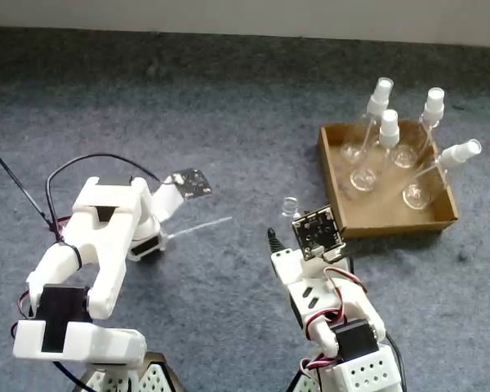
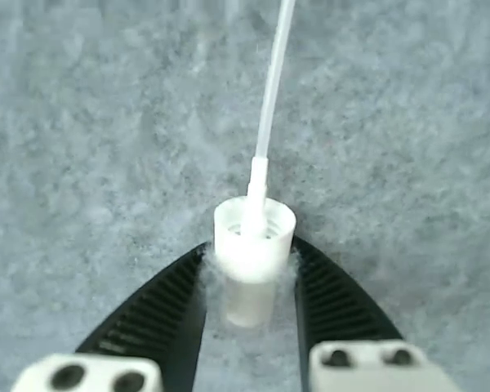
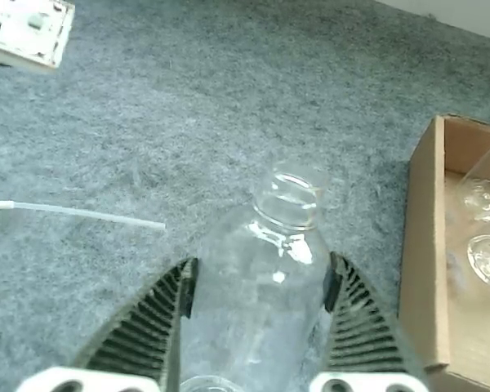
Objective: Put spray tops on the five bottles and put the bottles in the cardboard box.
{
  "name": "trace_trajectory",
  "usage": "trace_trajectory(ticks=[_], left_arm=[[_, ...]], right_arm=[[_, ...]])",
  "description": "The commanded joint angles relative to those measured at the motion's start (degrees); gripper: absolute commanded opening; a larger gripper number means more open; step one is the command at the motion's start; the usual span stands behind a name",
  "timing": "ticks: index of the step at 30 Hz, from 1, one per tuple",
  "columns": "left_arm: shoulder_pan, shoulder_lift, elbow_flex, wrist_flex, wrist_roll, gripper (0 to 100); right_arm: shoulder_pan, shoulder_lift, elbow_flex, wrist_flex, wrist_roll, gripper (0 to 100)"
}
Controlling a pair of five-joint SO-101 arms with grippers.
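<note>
My left gripper is shut on a white spray top low over the carpet, its thin dip tube pointing away from the fingers. In the high view this spray top lies left of centre, tube aimed toward the right arm. My right gripper is shut on a clear uncapped bottle, its open neck facing forward; the bottle's neck pokes out left of the cardboard box. Several capped bottles stand tilted inside the box.
Grey carpet covers the whole work area. The cardboard box's wall stands close beside the held bottle. The left arm's camera board sits above the spray top. Open carpet lies between the two arms and behind them.
</note>
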Motion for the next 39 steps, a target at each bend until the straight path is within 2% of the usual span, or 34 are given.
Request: trace_trajectory(ticks=[1,9,13,17,20,22,25,33,35,39], left_arm=[[-0.5,-0.9,-3.2,-0.4,-13.5,3],[-0.1,-0.6,-13.8,-0.1,-14.6,3],[-0.3,-0.3,-16.2,-0.1,-28.5,3],[-0.2,-0.3,-12.6,-0.1,-40.1,3],[0.0,-0.3,-10.8,-0.1,-41.1,4],[-0.4,-0.2,-10.2,-0.1,-41.1,9],[-0.5,-0.3,-9.8,-0.1,-37.4,15],[-0.4,-1.1,-10.3,-0.4,-34.3,15],[-0.3,-2.2,-11.6,-0.2,-26.9,15],[0.0,-7.3,-14.2,-0.2,-3.8,15]], right_arm=[[-0.1,-0.8,-0.7,-1.7,0.0,8.4],[-0.4,-0.8,-0.7,-1.7,0.0,8.4],[-0.4,-0.9,-0.7,-1.7,0.0,8.4],[-0.4,-0.9,-0.7,-1.7,0.0,8.4],[-0.4,-0.9,-0.7,-1.7,0.0,8.4],[-0.4,-0.9,-0.7,-1.7,0.0,8.4],[-0.4,-0.9,-0.7,-1.7,0.0,8.4],[-0.4,-0.9,-0.7,-1.7,0.0,8.4],[-0.4,-0.9,-0.7,-1.7,0.0,8.4],[-0.4,-0.9,-0.7,-1.7,0.0,8.4]])
